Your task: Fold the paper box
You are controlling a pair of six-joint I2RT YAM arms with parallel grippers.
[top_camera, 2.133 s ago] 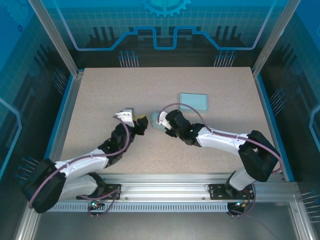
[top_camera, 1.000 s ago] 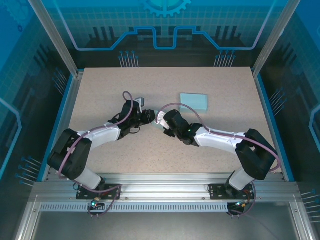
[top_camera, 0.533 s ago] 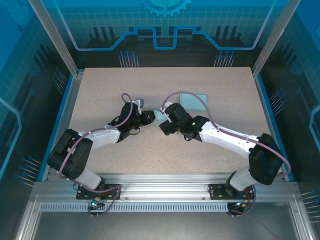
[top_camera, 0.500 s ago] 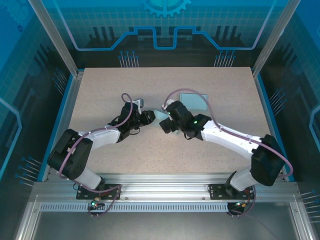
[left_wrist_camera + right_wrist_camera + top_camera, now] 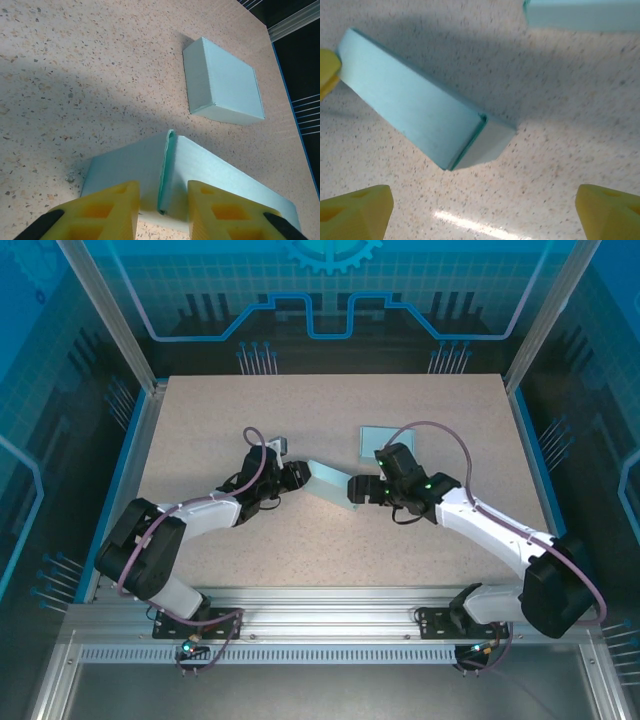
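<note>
The paper box (image 5: 326, 481) is a long light-teal carton held up above the speckled table (image 5: 200, 420) between the two arms. My left gripper (image 5: 296, 476) is shut on its left end. In the left wrist view the yellow fingers (image 5: 105, 210) press both sides of the paper box (image 5: 200, 170), with a folded flap edge standing up between them. My right gripper (image 5: 356, 490) is open just off the box's right end. From the right wrist the paper box (image 5: 415, 110) lies ahead of the open right gripper (image 5: 482, 215), not touching it.
A second teal box (image 5: 390, 443), flat and closed, lies behind the right arm; it is the second box (image 5: 222, 82) in the left wrist view and the second box (image 5: 580, 12) at the top of the right wrist view. Metal frame rails border the table.
My right gripper has opened, let go of the box's right end and drawn back to the right. The left gripper has moved down and across and taken hold of the left end.
</note>
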